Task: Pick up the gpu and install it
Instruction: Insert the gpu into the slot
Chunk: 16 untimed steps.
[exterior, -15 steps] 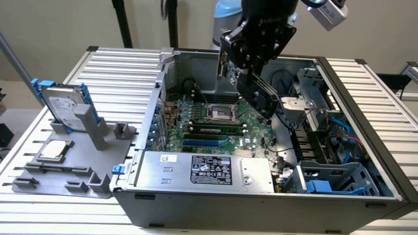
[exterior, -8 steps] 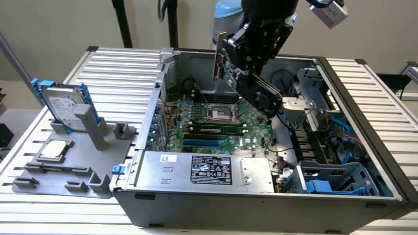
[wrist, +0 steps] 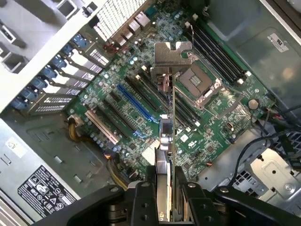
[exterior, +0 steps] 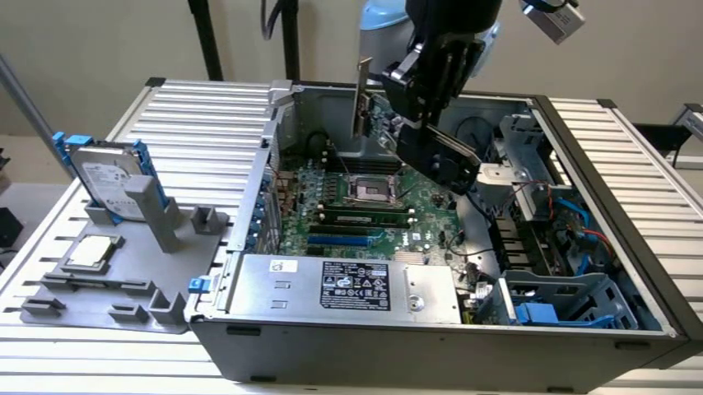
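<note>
- Black two-finger gripper (exterior: 417, 103) on the arm, poised over the open grey metal computer case (exterior: 439, 354).
- Clenches on the gpu (exterior: 383, 123), a thin flat expansion card with a green circuit board, a black face and a silver metal end bracket (exterior: 360, 95).
- In the wrist view, black fingers (wrist: 141, 207) pressed against the two flat sides of the card, seen edge-on between them.
- Holds the card upright on its long edge, gripped along the upper edge, with the bracket end sticking out to the exterior view's left of the gripper.
- Hangs inside the case opening, seemingly raised above the slots; contact with any slot impossible to tell.
- Directly beneath the gripper: green motherboard (wrist: 221, 117) flat on the case floor.
- On that board, under and just beside the held card: square silver processor socket (wrist: 197, 82), long blue expansion slot (wrist: 136, 103) and a row of long black memory slots (wrist: 216, 52).
- Lower than the gripper and nearer the exterior camera: silver power supply box with a black-and-white label (exterior: 351, 284), at the case's near wall.
- To the exterior view's right of the gripper, inside the case: blue cables (exterior: 577, 222) beside a drive bay.
- Well apart from the gripper, to the exterior view's left and outside the case: grey plastic fixture (exterior: 121, 288) on the slatted silver table (exterior: 197, 115).
- Standing upright in that fixture: silver hard drive with blue rails (exterior: 110, 177).
- Lying flat on it, just in front of the drive: small square silver processor chip (exterior: 90, 251).
</note>
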Each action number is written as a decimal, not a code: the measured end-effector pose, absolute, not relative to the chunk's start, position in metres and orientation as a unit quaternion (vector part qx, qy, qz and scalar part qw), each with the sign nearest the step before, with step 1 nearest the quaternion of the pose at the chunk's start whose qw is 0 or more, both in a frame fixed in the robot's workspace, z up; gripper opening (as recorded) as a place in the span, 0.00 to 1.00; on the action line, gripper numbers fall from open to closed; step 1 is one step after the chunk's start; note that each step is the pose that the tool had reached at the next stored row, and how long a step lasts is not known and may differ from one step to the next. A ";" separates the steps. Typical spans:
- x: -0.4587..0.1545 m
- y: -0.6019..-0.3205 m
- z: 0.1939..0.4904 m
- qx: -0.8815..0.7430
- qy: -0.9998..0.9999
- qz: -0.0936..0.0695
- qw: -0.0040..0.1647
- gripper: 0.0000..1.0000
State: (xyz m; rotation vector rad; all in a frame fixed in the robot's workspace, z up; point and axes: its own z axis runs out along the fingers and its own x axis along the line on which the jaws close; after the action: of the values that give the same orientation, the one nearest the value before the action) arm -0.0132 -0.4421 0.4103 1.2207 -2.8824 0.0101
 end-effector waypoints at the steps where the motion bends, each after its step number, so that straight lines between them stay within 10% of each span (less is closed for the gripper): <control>1: -0.013 -0.442 0.410 0.398 -0.917 0.003 0.006 0.27; 16: -0.013 -0.442 0.407 0.520 -0.854 0.004 0.005 0.27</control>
State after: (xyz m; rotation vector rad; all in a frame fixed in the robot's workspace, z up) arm -0.0132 -0.4421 0.4072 1.6271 -2.6755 0.0125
